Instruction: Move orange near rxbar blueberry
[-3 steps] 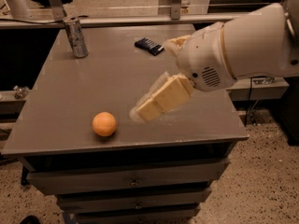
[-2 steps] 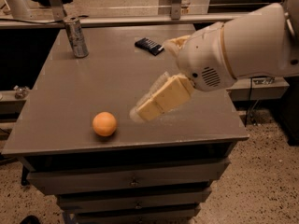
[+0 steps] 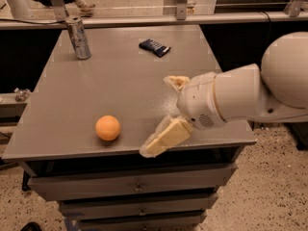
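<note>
Recorded one orange (image 3: pixel 108 127), small, round and plain bright orange, resting on the near left part of a grey worktop (image 3: pixel 120 85), close to the near edge and touching nothing else. Recorded one rxbar blueberry (image 3: pixel 154 47), flat and rectangular in a dark navy wrapper with faint pale lettering, lying at a slant on the far part of the worktop, a little right of centre and well apart from the orange. Listed one tall silver can (image 3: pixel 79 37), upright near the far left corner, left of the bar and apart from it. Logged one pincer (image 3: pixel 155 116), tan-fingered, carried on a bulky white arm (image 3: pixel 240 97) reaching in from the right. Found it low over the near right part of the worktop, right of the orange and not touching it. Saw it spread wide and holding nothing: one finger (image 3: pixel 176 81) toward the far side, the other (image 3: pixel 163 139) out by the near edge, bare worktop showing between the two. Could not judge contact between the nearer finger and the surface. Placed the orange near the tip of that nearer finger, to its left, with a clear gap. Noted grey drawers (image 3: pixel 139 186) stacked beneath the worktop, a speckled floor (image 3: pixel 269 186) at the near right, and a metal rail (image 3: pixel 144 20) running along behind the far edge.
</note>
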Robot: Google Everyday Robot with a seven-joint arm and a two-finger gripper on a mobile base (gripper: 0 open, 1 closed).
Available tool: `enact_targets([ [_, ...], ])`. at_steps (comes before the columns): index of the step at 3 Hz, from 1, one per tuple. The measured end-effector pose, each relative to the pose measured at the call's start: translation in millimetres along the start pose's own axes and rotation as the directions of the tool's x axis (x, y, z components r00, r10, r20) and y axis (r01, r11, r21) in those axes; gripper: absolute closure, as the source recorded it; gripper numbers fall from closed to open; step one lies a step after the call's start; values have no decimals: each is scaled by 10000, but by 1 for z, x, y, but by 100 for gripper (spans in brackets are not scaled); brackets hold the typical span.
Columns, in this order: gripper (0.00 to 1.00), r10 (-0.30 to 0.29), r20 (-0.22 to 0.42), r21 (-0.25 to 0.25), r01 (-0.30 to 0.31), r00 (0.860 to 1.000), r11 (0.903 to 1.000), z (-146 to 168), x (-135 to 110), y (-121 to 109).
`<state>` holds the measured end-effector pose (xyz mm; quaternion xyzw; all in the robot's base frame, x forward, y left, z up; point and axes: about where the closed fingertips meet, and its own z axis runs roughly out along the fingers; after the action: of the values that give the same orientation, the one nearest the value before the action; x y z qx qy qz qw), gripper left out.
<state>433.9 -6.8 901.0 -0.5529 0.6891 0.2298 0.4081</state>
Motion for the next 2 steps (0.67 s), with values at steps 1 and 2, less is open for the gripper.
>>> enact_targets([
  [1, 0, -69, -10, -59, 69, 10000, 10000, 26, 26, 0],
  [2, 0, -4, 193, 15, 4, 9998, 10000, 48, 33, -3],
])
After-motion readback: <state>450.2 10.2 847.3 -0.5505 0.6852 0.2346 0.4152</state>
